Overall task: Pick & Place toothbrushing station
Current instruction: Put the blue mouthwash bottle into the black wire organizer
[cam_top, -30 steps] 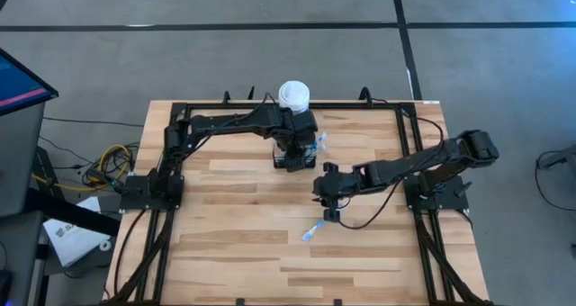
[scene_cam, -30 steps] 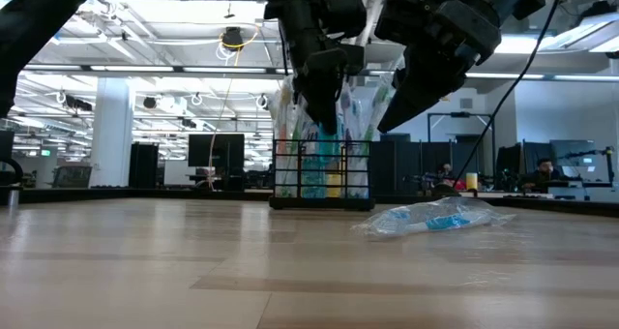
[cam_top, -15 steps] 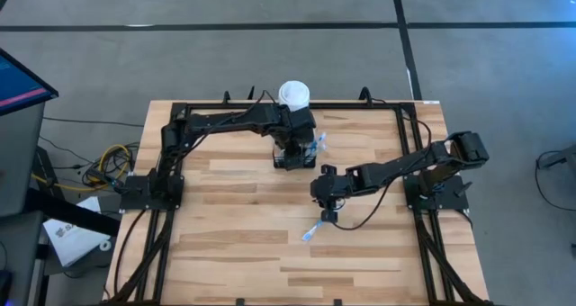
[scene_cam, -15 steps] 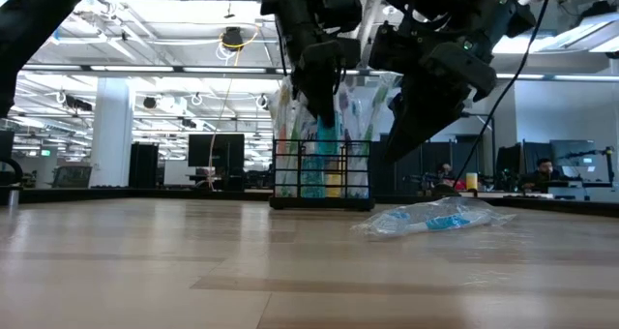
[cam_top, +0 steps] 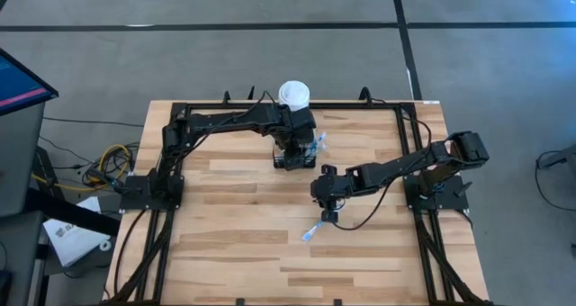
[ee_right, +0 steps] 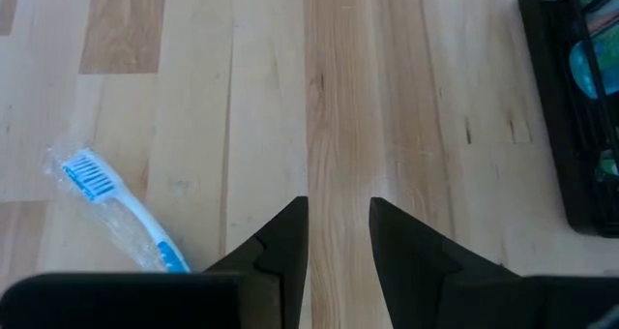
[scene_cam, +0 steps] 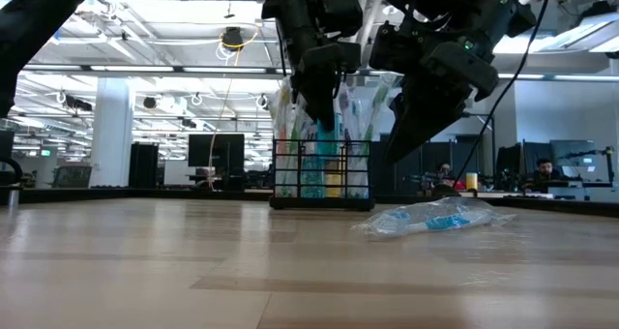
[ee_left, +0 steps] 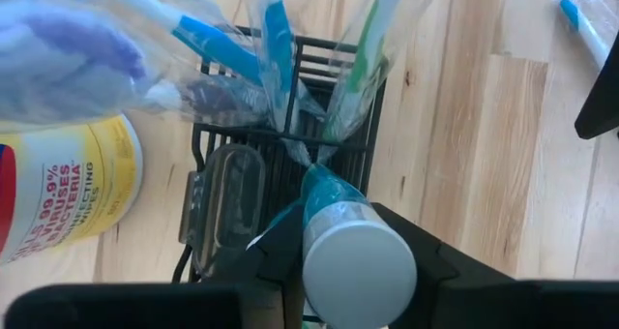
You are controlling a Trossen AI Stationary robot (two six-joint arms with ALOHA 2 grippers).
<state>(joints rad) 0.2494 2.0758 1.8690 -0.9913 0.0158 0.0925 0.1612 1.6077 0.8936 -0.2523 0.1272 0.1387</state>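
Note:
The toothbrushing station, a low black wire-mesh caddy, stands at the table's far middle. Several wrapped toothbrushes stick up out of it. My left gripper is above it, shut on a teal tube with a white cap. One more wrapped blue toothbrush lies flat on the wood nearer the front. My right gripper hovers open just beyond that toothbrush, with nothing between its fingers. My left gripper pinches the teal tube between its two fingers, at the tube's upper end just below the white cap. The fingers come steeply from above. The tube stands cap up, its lower end down inside the caddy among the wrapped brushes.
A yellow canister with a white lid stands right behind the caddy, at the far edge. A black frame runs around the table top. Bare wood lies to the left and at the front.
My right gripper has sunk a little toward the table, near the lying toothbrush, and then kept still. The caddy and the toothbrush have not moved.

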